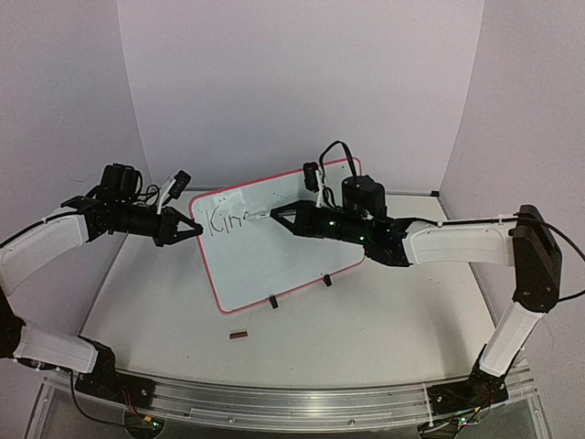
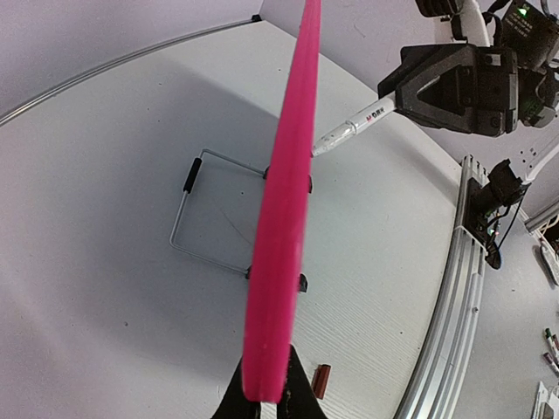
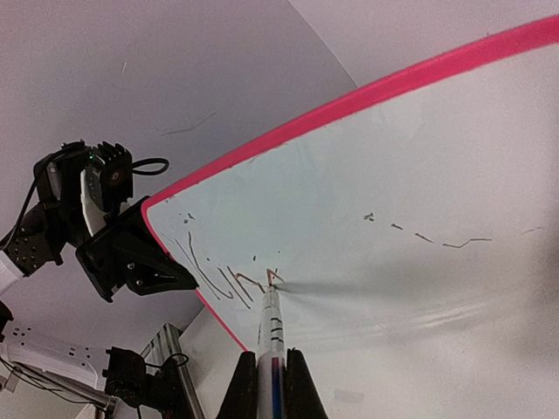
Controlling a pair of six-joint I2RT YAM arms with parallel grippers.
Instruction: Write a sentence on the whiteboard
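Note:
The whiteboard [image 1: 292, 251] stands tilted on two black clip feet at mid table, white with a red rim. The sentence [image 1: 226, 220] begins near its upper left with "Kin" in thin dark strokes; it also shows in the right wrist view [image 3: 223, 281]. My left gripper [image 1: 194, 230] is shut on the board's left rim, seen edge-on in the left wrist view [image 2: 266, 397]. My right gripper [image 1: 276, 214] is shut on a white marker [image 3: 269, 336], whose tip touches the board at the last stroke. The marker also shows in the left wrist view [image 2: 349, 129].
A small dark red cap [image 1: 239, 337] lies on the table in front of the board, also in the left wrist view [image 2: 320, 381]. A wire stand frame [image 2: 205, 214] sits behind the board. A metal rail [image 1: 292, 398] runs along the near edge. Walls close the back.

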